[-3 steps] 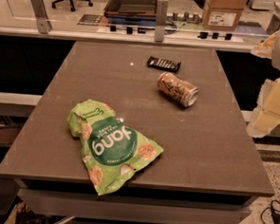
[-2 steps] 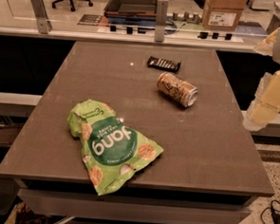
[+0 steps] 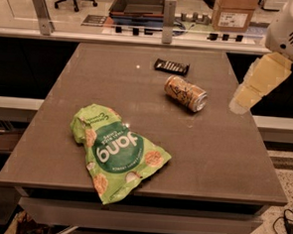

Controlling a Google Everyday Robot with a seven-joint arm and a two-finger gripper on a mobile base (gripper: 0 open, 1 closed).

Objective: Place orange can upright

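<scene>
White upside-down word, seemingly "dang", on the green snack bag (image 3: 117, 152); pincer (image 3: 239, 102) at right edge of table (image 3: 208, 157).

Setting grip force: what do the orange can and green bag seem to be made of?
The orange can, lying on its side, looks like thin metal: glossy printed wall, silvery end. The green bag looks like crinkled plastic film, glinting along its creases. The gripper hangs right of the can, by the right edge of the table, touching nothing.
</scene>
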